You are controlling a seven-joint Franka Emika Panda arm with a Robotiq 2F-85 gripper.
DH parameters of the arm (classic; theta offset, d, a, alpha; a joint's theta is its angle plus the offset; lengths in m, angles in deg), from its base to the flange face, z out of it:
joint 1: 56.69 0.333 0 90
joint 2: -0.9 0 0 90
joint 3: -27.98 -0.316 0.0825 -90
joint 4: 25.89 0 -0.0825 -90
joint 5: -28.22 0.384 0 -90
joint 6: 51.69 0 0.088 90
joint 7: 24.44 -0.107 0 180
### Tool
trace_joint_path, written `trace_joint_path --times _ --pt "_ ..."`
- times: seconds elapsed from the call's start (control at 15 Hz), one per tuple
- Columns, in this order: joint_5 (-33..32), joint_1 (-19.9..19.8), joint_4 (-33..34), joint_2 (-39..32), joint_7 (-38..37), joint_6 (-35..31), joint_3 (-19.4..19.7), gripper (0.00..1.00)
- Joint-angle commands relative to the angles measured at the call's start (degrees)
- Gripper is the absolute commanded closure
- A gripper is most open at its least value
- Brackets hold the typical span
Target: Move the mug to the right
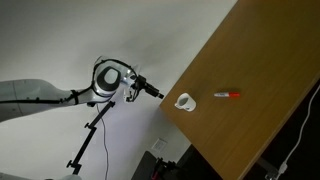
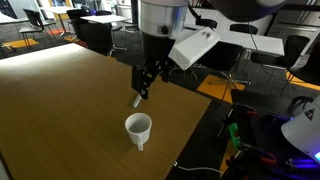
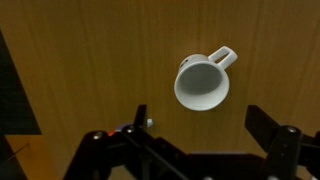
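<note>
- gripper (image 3: 201, 128): above the bench (image 3: 90, 60), jaws spread wide, nothing between them, clear of the mug.
- mug (image 3: 202, 85): upright, close to a bench edge near a corner; handle (image 3: 224, 57) points away from the fingers.
- Likely best: centre over the rim, drop, pinch one wall, skip the handle, and slide low because the edge is close.
- pen (image 1: 228, 95): further inboard, keep clear of it.

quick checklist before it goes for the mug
1. Gripper open: ok, jaws spread wide.
2. Mug upright and looks empty: ok.
3. Mug between the fingers: not ok, in the wrist view it lies ahead of the gap.
4. Handle clear of the fingers: ok, it points away from them.
5. Pen apart from the mug: ok.
6. Room on the table for the move: cannot tell.
</note>
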Motion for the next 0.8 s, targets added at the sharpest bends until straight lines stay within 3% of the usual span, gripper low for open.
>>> trace_joint_path --times 0.0,0.13,0.47,0.73 --pt "2.0 5.8 1.1 -1.9 1.4 -0.7 6.3 0.00" --pt "2.3 7.4 1.9 -3.8 1.7 -0.9 8.6 0.00" --pt "2.1 8.1 1.8 -3.2 1.6 -0.9 8.7 0.00" --pt "2.0 9.4 2.3 -5.2 1.2 -0.9 11.4 0.00"
